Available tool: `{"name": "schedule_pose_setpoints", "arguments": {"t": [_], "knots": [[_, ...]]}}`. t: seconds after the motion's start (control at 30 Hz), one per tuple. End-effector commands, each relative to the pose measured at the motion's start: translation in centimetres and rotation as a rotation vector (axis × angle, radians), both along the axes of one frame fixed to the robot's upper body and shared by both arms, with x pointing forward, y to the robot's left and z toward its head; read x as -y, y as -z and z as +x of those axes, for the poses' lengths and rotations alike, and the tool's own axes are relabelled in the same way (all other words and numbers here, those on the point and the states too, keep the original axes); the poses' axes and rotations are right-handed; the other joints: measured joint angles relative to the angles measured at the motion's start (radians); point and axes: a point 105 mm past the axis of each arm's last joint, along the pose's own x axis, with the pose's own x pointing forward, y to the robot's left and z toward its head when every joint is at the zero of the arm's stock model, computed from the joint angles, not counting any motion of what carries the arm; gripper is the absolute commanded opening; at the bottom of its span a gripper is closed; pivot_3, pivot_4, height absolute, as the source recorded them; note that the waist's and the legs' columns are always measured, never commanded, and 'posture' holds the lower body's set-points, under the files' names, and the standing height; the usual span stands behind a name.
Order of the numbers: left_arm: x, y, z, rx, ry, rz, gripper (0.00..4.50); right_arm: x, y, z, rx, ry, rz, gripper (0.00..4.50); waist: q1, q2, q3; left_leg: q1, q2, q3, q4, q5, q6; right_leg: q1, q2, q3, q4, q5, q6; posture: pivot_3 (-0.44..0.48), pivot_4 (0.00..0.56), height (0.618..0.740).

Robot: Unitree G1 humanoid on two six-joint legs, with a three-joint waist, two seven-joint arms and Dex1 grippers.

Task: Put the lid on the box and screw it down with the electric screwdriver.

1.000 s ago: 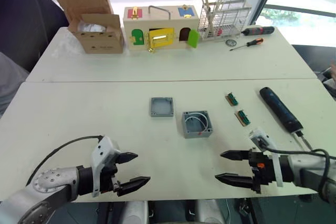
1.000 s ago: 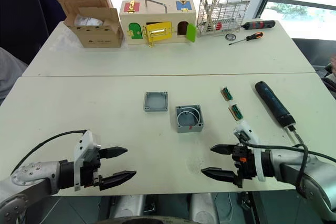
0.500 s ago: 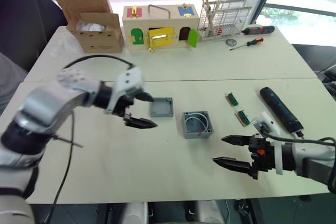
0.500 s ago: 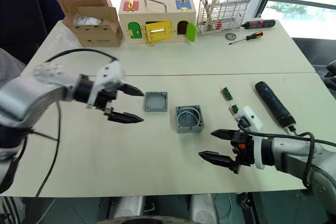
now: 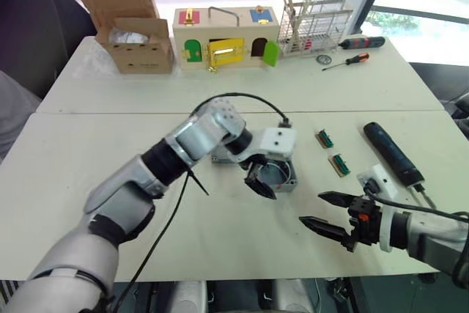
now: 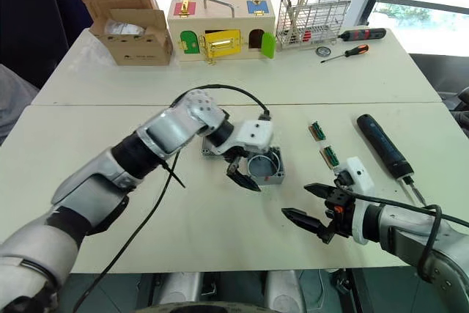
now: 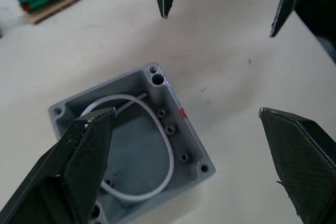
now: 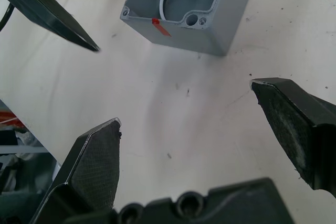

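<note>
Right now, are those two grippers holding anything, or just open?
Left gripper: open, empty, poised over the box.
Right gripper: open, empty, above the bare table.

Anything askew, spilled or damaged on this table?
Nothing stands out. The box sits upright and open with its wire coiled inside, the lid lies beside it, and the electric screwdriver rests flat to the right.

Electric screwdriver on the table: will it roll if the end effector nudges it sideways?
Likely yes: the screwdriver is a smooth cylinder lying flat on the table. Probably stiff and fairly heavy for its size. Its thin bit end may make it pivot.
</note>
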Motion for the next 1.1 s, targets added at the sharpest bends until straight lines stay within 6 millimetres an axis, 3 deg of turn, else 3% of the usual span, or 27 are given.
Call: {"name": "schedule_pose_setpoints", "arguments": {"t": [0.03,0.3,0.33,0.43,0.63,0.87,1.1], "knots": [[0.2,0.2,0.2,0.05,0.024,0.038,4.5,-0.3,-1.0,0.0,0.065,0.001,0.003,4.46,0.001,0.0,0.0,0.0,0.0,0.0,0.0,0.0,0.0,0.0,0.0,0.0,0.0,0.0,0.0,0.0,0.15,0.728],[1.0,1.2,0.1,0.043,0.027,0.057,4.5,-0.5,-1.0,0.2,0.089,0.032,0.012,4.46,0.012,0.0,0.0,0.0,0.0,0.0,0.001,0.0,0.001,0.0,0.0,0.0,0.0,0.0,0.0,0.0,0.15,0.728],[1.1,1.3,-0.1,0.036,0.03,0.056,4.25,-0.5,-1.0,0.3,0.092,0.036,0.011,4.49,0.011,0.0,0.0,0.0,0.0,0.0,0.001,0.0,0.001,0.0,0.0,0.0,0.0,0.0,0.0,0.0,0.15,0.728],[1.3,1.8,-0.2,0.033,0.033,0.061,3.16,-0.5,-0.9,0.4,0.098,0.045,0.009,4.5,0.011,0.0,0.0,0.0,0.0,0.0,0.001,0.0,0.001,0.0,0.0,0.0,0.0,0.0,0.0,0.0,0.15,0.728],[1.2,2.3,-0.1,0.052,0.047,0.08,0.03,-0.7,-0.9,0.4,0.107,0.053,0.015,4.5,0.013,0.0,0.0,0.0,0.0,0.0,0.001,0.0,0.001,0.0,0.0,0.0,0.0,0.0,0.0,0.0,0.15,0.728],[1.2,1.2,0.4,0.119,0.124,0.055,0.03,-0.7,-0.7,0.4,0.111,0.066,0.023,4.5,0.012,0.0,0.0,0.0,0.0,-0.001,0.001,-0.001,0.001,0.0,0.0,0.0,0.0,0.0,0.0,0.0,0.15,0.728],[-0.2,-1.2,1.7,0.197,0.357,0.031,0.03,-1.1,-0.3,0.3,0.11,0.076,0.035,4.5,0.012,0.0,0.0,-0.001,0.0,0.0,0.001,-0.001,0.001,0.0,0.0,0.0,0.0,0.0,0.0,0.0,0.15,0.728]]}}
